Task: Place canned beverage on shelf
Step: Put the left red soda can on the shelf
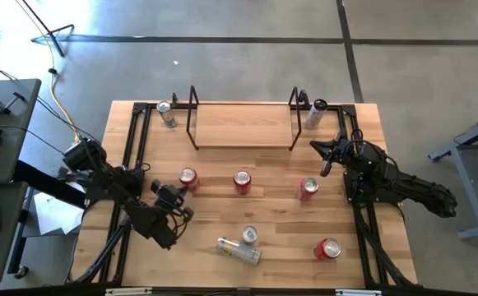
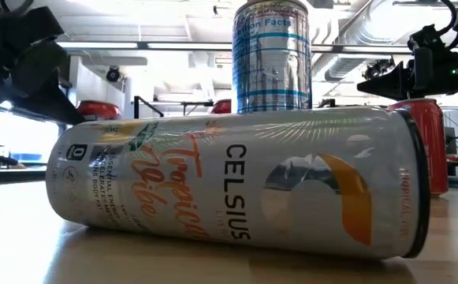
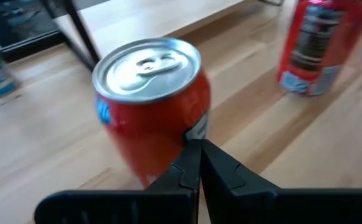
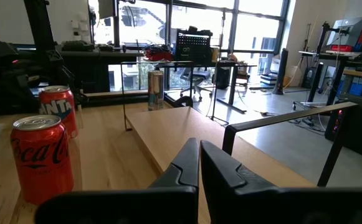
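Across the far half of the table (image 1: pixel 247 271) stands the shelf (image 1: pixel 243 125), a light-wood board with a black wire frame upright at each end, its long side running along the table's far edge, and nothing sits on the board yet. Cans are scattered on the near half: three red ones in a row just in front of the shelf, another red one near the right front, and a pale can lying on its side (image 1: pixel 239 251) with a second standing just behind it.

Nearer to the left arm than to the right is the leftmost red can (image 1: pixel 188 178), upright, its long axis vertical. The left gripper (image 1: pixel 183 200) hangs just on the near side of this can, fingers pressed together and holding nothing; in the left wrist view the can (image 3: pixel 151 109) stands directly ahead of the closed fingertips, very close or perhaps touching. The shelf board lies straight beyond it.

By the shelf's right frame waits the right gripper (image 1: pixel 327 156), also pressed shut and empty, with the right-hand red can (image 1: pixel 308 188) beside it.

My judgement: the left claw must spread before it can straddle the can in front of it.
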`<state>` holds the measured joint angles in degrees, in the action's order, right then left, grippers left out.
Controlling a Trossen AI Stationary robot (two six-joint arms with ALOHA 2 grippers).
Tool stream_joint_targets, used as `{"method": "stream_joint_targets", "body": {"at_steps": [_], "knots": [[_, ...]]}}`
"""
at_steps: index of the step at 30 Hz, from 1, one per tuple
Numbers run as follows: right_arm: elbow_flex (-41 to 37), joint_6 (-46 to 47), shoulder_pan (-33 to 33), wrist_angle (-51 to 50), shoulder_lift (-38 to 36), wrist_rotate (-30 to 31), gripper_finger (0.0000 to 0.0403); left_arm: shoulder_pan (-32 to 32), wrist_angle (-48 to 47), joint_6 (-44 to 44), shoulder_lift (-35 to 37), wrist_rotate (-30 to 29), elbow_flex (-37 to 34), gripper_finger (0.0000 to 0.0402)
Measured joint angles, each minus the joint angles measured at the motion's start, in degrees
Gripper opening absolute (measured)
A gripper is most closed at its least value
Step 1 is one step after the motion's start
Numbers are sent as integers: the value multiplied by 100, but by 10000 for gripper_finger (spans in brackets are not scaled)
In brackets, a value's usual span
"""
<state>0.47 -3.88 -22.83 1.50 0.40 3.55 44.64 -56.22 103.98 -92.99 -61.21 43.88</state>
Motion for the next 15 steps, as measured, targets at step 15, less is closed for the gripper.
{"method": "stream_joint_targets", "body": {"at_steps": [15], "knots": [[-1,0,0,0,0,0,0,477,-2440,60,779,1155,885,0]]}}
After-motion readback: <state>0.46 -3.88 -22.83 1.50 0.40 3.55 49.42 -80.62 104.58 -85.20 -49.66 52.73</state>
